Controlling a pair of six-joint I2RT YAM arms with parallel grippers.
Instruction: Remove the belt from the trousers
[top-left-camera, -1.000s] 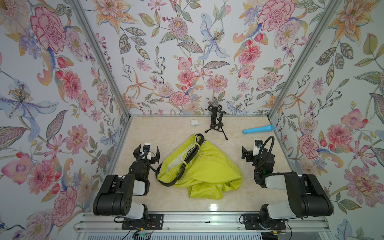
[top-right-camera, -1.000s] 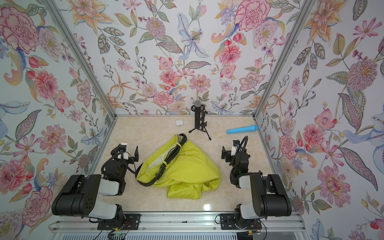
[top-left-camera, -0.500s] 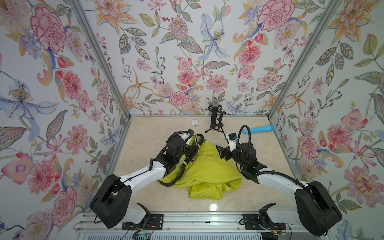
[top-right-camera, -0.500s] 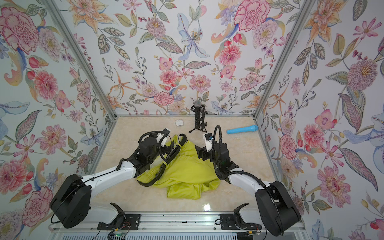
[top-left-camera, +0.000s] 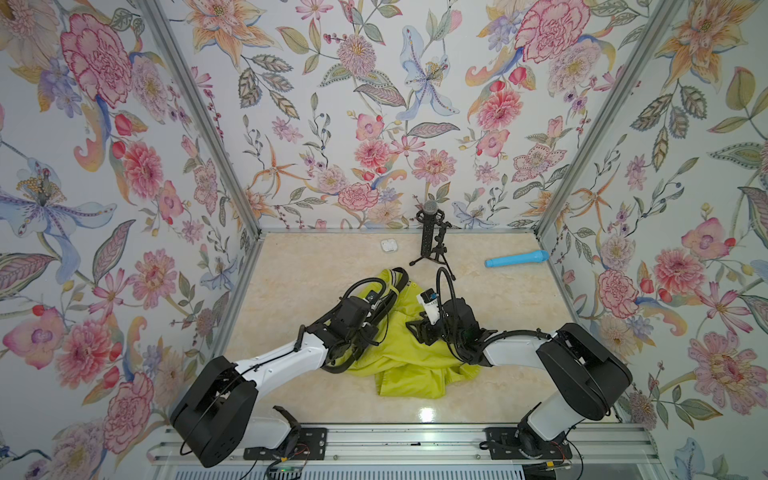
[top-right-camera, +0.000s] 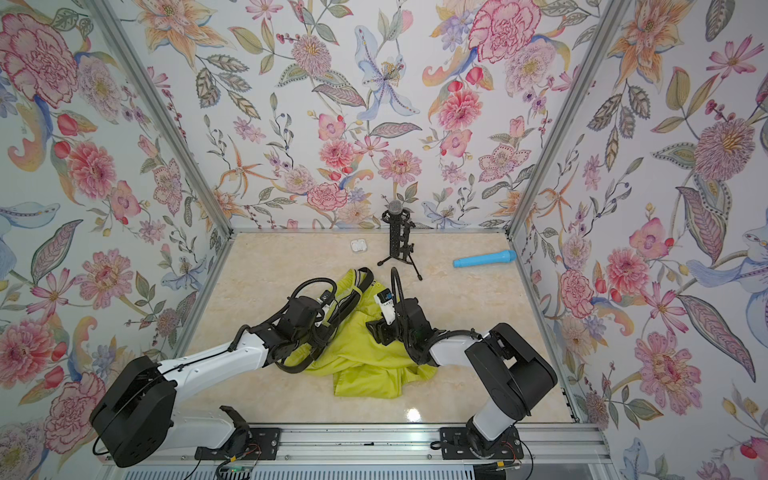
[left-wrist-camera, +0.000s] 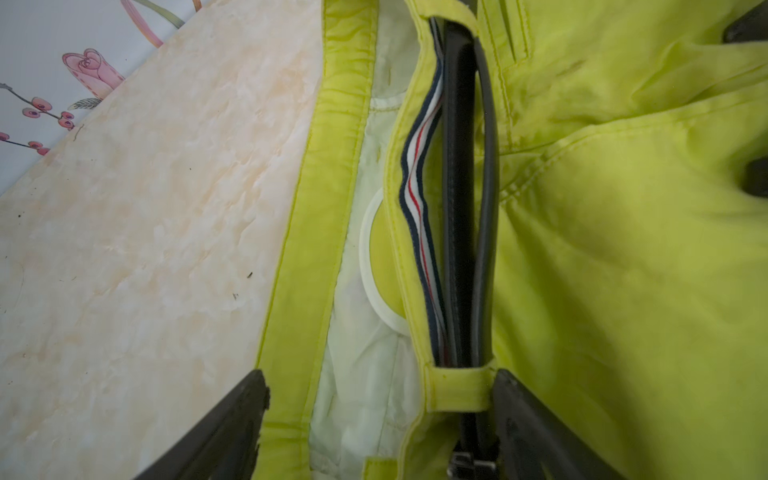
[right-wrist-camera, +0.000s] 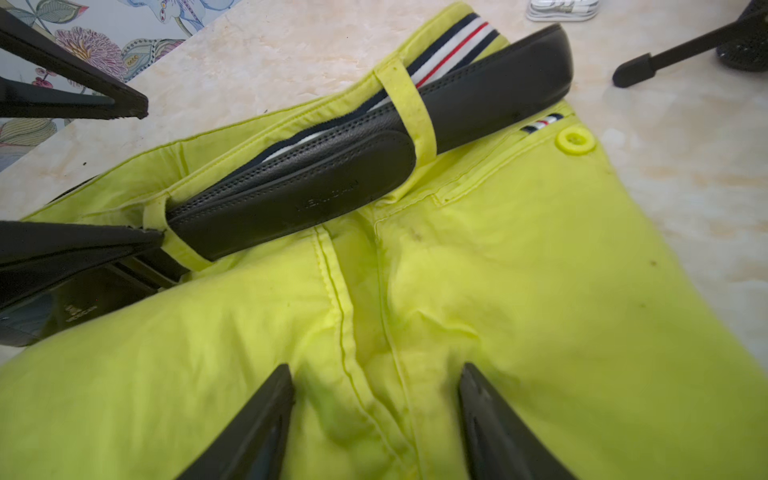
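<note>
The chartreuse trousers (top-left-camera: 409, 365) lie crumpled mid-table in both top views, waistband toward the back wall. The black belt (right-wrist-camera: 332, 183) is threaded through the yellow loops, its free end lying on the front strap. In the left wrist view the belt (left-wrist-camera: 457, 208) runs beside the striped inner waistband and under a loop (left-wrist-camera: 457, 386). My left gripper (left-wrist-camera: 380, 386) is open, its jaws straddling waistband, belt and loop. My right gripper (right-wrist-camera: 376, 374) is open, fingers pressed on the fabric either side of the fly seam. Over the trousers, the two grippers (top-left-camera: 384, 309) (top-left-camera: 411, 330) stand close together.
A black microphone stand (top-left-camera: 430, 239) stands at the back, one leg reaching near the waistband. A blue cylinder (top-left-camera: 515, 258) lies at the back right and a small white item (top-left-camera: 389, 245) at the back. Flowered walls enclose three sides of the table.
Both arms swung from the front corners out over the trousers and came down onto them. The jaws of both grippers have narrowed, the right's more.
</note>
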